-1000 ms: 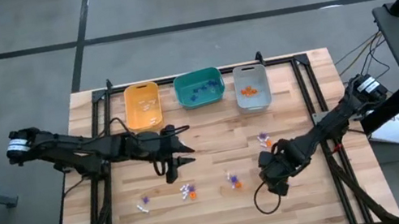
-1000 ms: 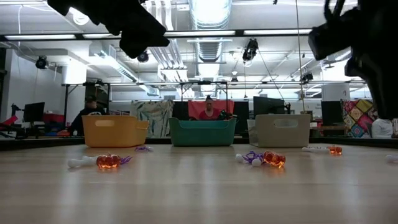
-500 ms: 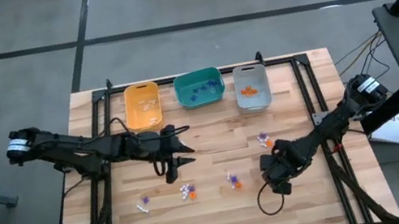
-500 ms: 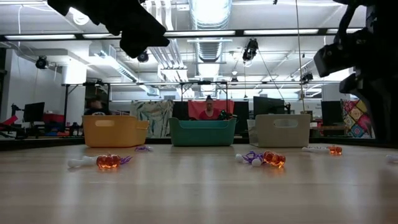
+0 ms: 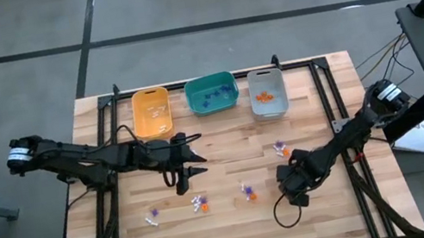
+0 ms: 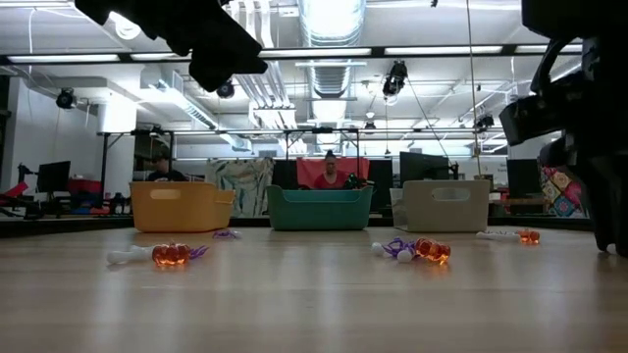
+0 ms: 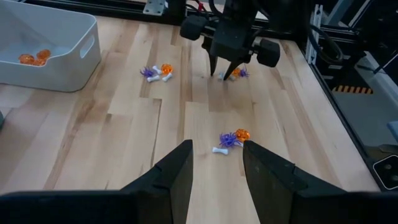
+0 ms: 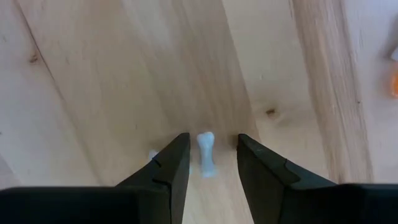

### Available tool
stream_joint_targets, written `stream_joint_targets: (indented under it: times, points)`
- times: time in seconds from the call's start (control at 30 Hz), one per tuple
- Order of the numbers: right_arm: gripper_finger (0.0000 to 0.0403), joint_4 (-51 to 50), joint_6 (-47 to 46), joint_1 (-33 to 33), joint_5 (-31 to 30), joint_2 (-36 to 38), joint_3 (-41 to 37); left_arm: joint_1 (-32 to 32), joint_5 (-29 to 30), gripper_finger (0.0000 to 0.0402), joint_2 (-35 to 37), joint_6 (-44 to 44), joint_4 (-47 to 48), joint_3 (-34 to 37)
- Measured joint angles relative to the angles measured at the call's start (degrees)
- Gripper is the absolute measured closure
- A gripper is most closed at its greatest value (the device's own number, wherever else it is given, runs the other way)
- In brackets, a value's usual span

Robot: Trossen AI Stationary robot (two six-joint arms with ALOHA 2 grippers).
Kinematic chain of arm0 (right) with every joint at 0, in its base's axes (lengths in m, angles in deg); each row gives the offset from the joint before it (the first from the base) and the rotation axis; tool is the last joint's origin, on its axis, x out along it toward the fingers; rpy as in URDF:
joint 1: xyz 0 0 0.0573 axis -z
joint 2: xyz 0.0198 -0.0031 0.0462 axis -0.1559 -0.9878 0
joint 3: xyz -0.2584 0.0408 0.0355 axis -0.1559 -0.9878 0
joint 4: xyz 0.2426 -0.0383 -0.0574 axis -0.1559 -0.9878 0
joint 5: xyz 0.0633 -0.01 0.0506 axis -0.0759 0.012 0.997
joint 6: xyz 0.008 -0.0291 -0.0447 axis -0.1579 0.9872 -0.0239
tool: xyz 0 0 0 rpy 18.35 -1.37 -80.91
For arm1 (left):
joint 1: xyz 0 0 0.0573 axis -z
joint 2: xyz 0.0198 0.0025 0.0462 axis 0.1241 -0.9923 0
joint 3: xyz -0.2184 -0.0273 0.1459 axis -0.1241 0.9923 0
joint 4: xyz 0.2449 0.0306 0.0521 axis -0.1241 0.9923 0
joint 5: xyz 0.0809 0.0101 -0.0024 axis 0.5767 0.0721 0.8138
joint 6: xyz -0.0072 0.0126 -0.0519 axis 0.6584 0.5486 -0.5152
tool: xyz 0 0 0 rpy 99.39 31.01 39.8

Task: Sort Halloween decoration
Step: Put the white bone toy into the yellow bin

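Dark right fingers (image 8: 186, 163) astride white trinket (image 8: 206, 155)

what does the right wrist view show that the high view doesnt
Only the right wrist view shows a tiny white bone trinket lying on the wood between the right gripper's open fingers. Only the high view shows the yellow bin, teal bin and grey bin, plus the left gripper hovering open mid-table. Both show the wooden table and the right gripper low over it.
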Motion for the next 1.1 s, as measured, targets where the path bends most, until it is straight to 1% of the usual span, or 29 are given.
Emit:
stream_joint_targets:
  times: [0.13, 0.27, 0.57, 0.67, 0.73, 0.9, 1.0, 1.1]
  points:
    - [0.0284, 0.1, 0.4, 0.0, -0.3, -1.3, 0.2, 0.0, 0.0, 0.0278, 0.0, 0.0, 0.0, 0.0]
    - [0.0299, 0.4, 0.5, 0.0, -0.9, -1.7, 0.2, 0.0, 0.0, 0.0278, 0.0, 0.0, 0.0, 0.0]
    - [0.0366, 1.6, 1.1, 0.0, -0.8, -1.6, 0.1, 0.0, 0.0, 0.0278, 0.0, 0.0, -0.1, 0.0]
    - [0.0386, 1.5, 1.4, 0.1, -1.0, -1.2, 0.2, 0.0, 1.3, 0.0278, 0.0, 0.0, -0.1, 0.0]
    - [0.0391, 1.4, 1.7, 0.1, -1.4, -0.6, 0.5, 0.0, 2.0, 0.0278, 0.0, 0.0, -0.1, 0.0]
    - [0.0394, 1.2, 1.9, 0.6, -6.4, 2.1, 1.8, 0.0, 2.3, 0.0278, 0.0, 1.2, -0.2, 0.0]
    - [0.0394, 2.2, 2.5, 1.6, -7.9, 4.2, 2.6, 0.0, 2.3, 0.0278, 0.0, 2.2, -0.4, 0.0]
    - [0.0394, 5.7, 5.0, 3.4, -10.9, 6.0, 2.9, 0.0, 2.4, 0.0278, 0.0, 3.7, -0.3, 0.0]
